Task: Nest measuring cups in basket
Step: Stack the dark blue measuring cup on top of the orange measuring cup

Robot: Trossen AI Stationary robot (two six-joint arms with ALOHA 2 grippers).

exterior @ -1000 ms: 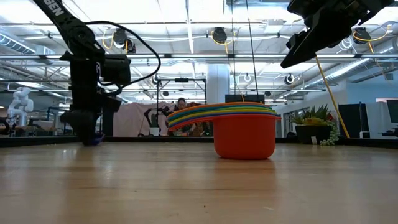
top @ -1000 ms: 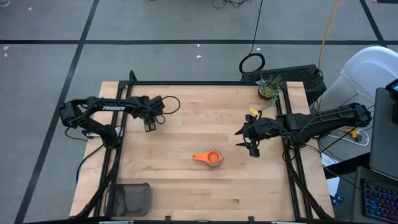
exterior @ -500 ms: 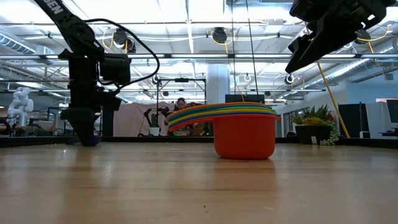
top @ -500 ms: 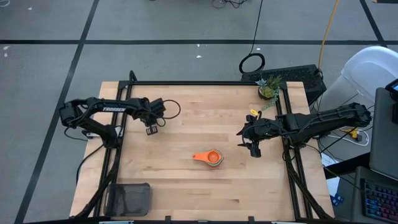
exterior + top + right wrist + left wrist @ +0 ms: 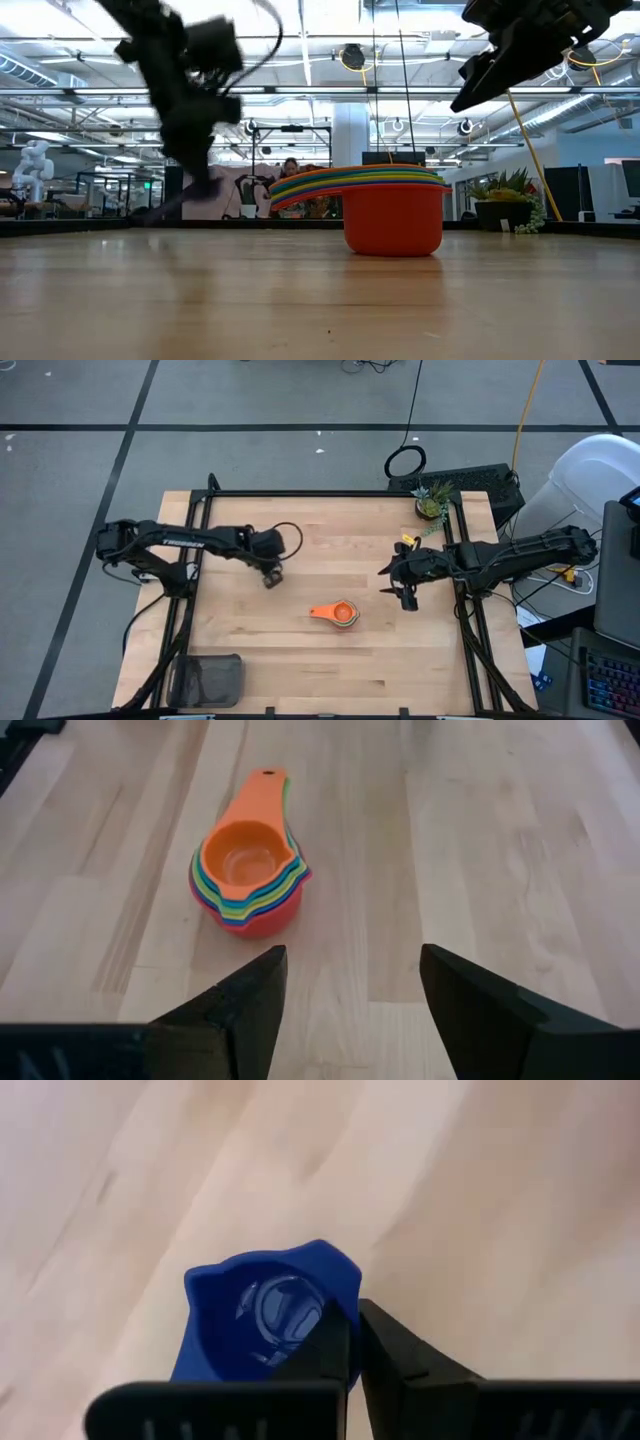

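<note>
A small blue measuring cup (image 5: 255, 1315) sits in my shut left gripper (image 5: 270, 575), left of the table's middle; the low view shows that arm (image 5: 190, 110) only as a blur. The other measuring cups stand nested in one stack (image 5: 340, 613) on the wood at the middle, orange on top (image 5: 245, 860), red at the bottom (image 5: 393, 215), handles toward the left. My right gripper (image 5: 350, 960) hangs open above the table, right of the stack (image 5: 397, 588). The dark basket (image 5: 208, 680) stands at the near left corner. My left gripper pinches the blue cup's wall at its rim (image 5: 338, 1285), one finger (image 5: 330, 1342) inside the bowl and the other outside. The fingers slant down from above. The cup is tipped, its mouth turned toward the wrist; blur hides whether it is clear of the table.
A small potted plant (image 5: 432, 503) stands at the far right corner and a yellow object (image 5: 408, 543) by the right rail. A black frame (image 5: 330, 494) runs around the table. Bare wood lies between the stack and the basket.
My left gripper has shut on the blue cup, which stood on the table at the far left. It has then swung up and toward the stack at the middle, rolling its wrist, with the cup in it. The stack has kept its place.
</note>
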